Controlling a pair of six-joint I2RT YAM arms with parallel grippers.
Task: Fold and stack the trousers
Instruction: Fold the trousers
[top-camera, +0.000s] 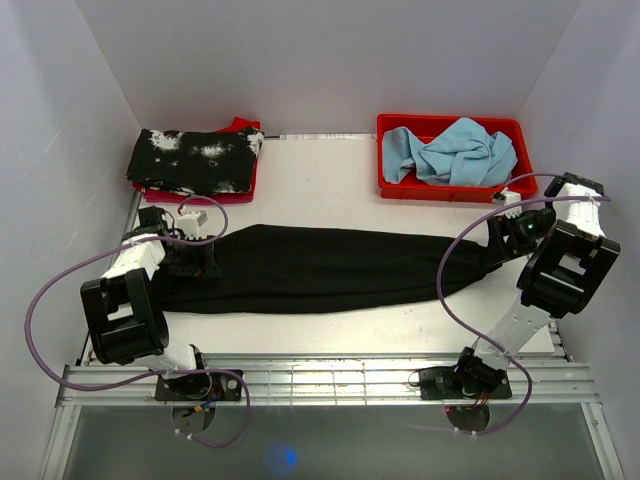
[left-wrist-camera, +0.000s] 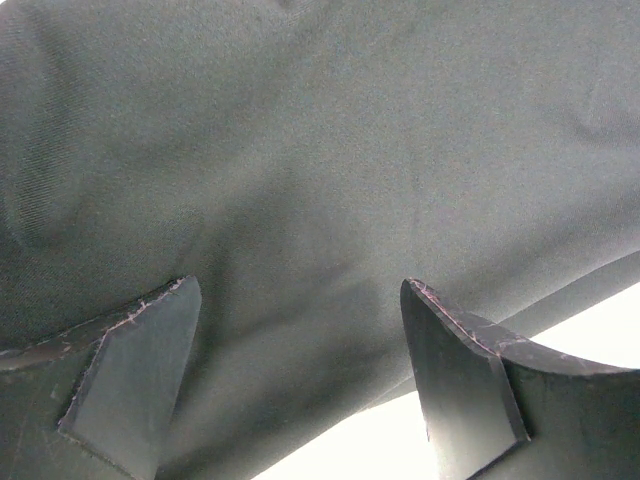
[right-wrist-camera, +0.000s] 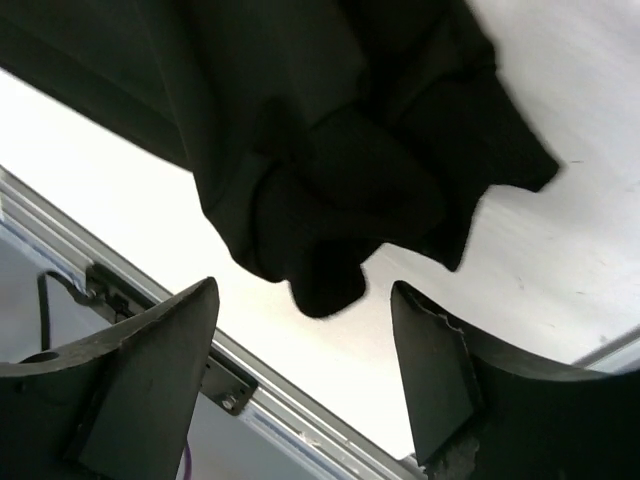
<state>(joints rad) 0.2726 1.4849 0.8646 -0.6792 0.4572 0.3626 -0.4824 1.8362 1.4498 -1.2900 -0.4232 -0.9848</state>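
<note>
The plain black trousers (top-camera: 320, 268) lie stretched left to right across the white table, folded lengthwise into a long band. My left gripper (top-camera: 203, 262) is open at their left end, its fingers (left-wrist-camera: 140, 370) spread right above the dark cloth (left-wrist-camera: 330, 170), which fills the left wrist view. My right gripper (top-camera: 497, 240) is open at their right end. In the right wrist view the bunched leg ends (right-wrist-camera: 330, 190) lie just ahead of the spread fingers (right-wrist-camera: 440, 370), not between them.
A black garment with white splotches (top-camera: 195, 160) lies folded on red cloth at the back left. A red bin (top-camera: 390, 180) with light blue cloth (top-camera: 455, 152) stands at the back right. Grey walls close in on three sides. A metal rail (top-camera: 330, 378) runs along the near edge.
</note>
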